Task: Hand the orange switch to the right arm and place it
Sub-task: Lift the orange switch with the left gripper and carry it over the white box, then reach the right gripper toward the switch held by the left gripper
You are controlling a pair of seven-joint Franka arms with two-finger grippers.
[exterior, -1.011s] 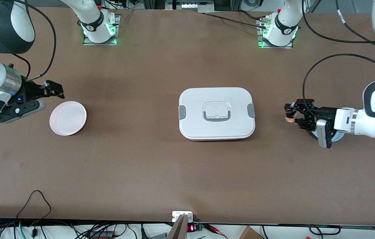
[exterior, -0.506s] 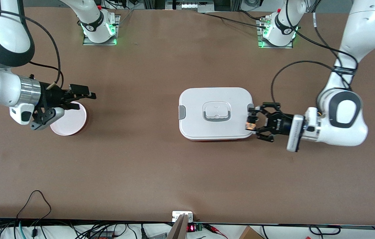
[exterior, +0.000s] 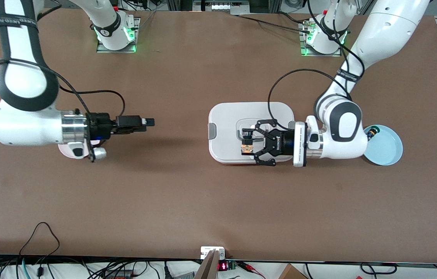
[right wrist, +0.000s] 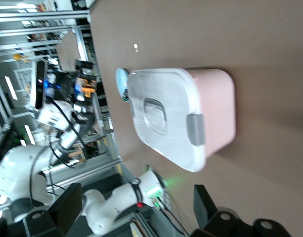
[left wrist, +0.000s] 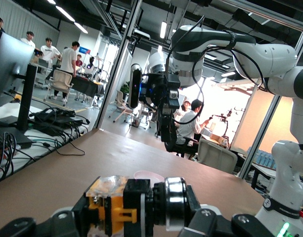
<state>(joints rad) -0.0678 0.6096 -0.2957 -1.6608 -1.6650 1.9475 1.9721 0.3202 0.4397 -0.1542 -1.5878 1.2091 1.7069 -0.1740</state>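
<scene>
The orange switch (exterior: 247,147) is black with an orange face. It sits between the fingers of my left gripper (exterior: 247,142), which is shut on it and holds it on its side over the white lidded container (exterior: 222,116). In the left wrist view the switch (left wrist: 122,207) fills the bottom edge. My right gripper (exterior: 145,123) is open and empty, held level over bare table between the pink plate (exterior: 62,150) and the container, pointing at the left gripper. Its fingers (right wrist: 67,207) stand wide apart in the right wrist view, where the switch (right wrist: 88,82) shows far off.
The pink plate is mostly hidden under the right arm. A light blue plate (exterior: 386,149) at the left arm's end holds a small black switch with a green cap (exterior: 371,133). Cables trail along the table's near edge.
My left gripper has carried the orange switch from above the blue plate to over the container lid. My right gripper has moved from beside the pink plate toward the table's middle.
</scene>
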